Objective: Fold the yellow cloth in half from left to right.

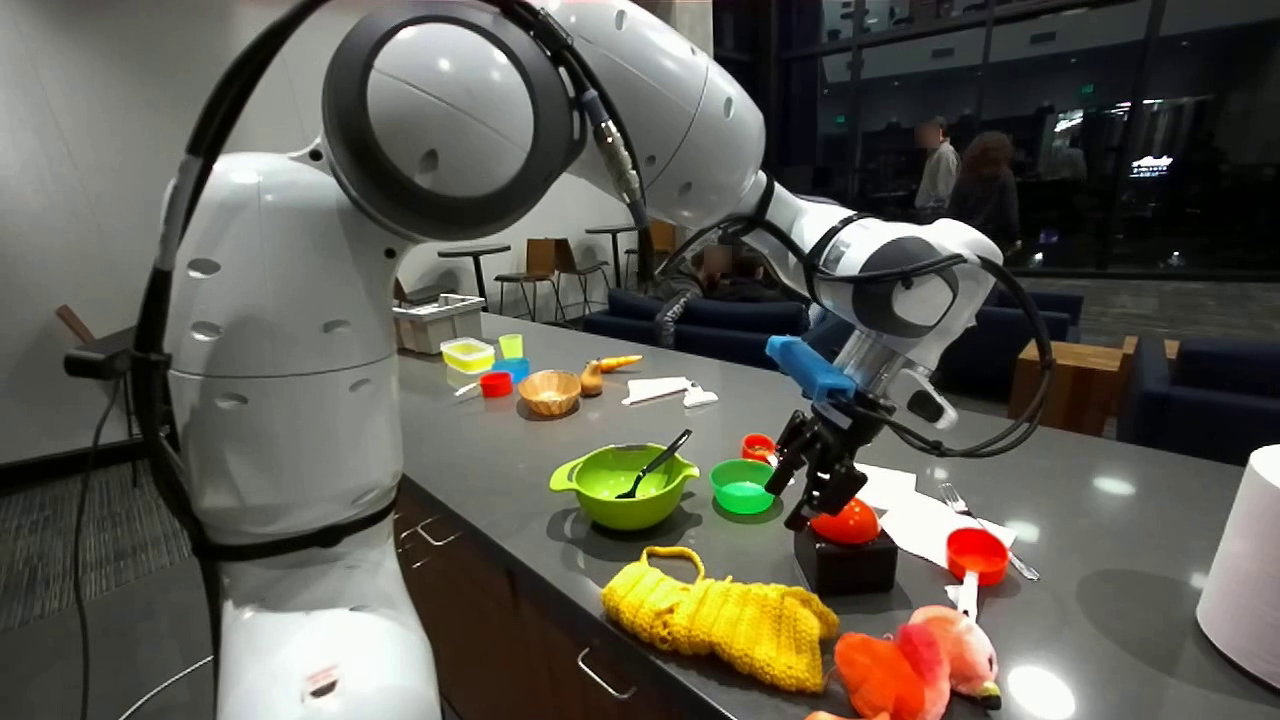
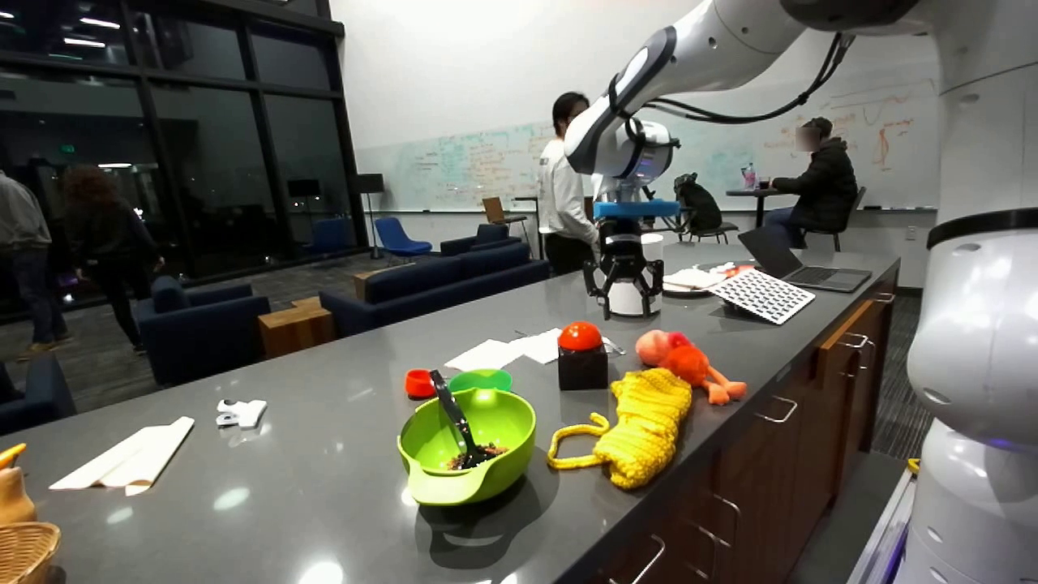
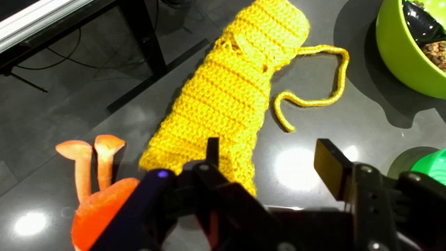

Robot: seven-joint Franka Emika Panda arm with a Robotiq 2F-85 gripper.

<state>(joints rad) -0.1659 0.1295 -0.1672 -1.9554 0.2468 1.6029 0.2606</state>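
The yellow cloth is a long knitted piece lying flat on the grey counter near its edge, in both exterior views (image 1: 735, 620) (image 2: 645, 430). In the wrist view the cloth (image 3: 223, 94) runs diagonally, with a thin yellow yarn tail (image 3: 313, 102) curling from one side near its far end. My gripper (image 3: 270, 157) is open and empty. In the wrist view its left finger overlaps the near end of the cloth and its right finger is over bare counter. In both exterior views the gripper (image 1: 800, 485) (image 2: 626, 304) is raised, apart from the cloth.
A black box with a red dome (image 1: 848, 522) and an orange-pink plush toy (image 2: 689, 363) lie close to the cloth. A green bowl (image 2: 468, 446) with a black spoon stands near its yarn end. A green cup (image 1: 742, 487) and white papers (image 1: 925, 515) lie beyond.
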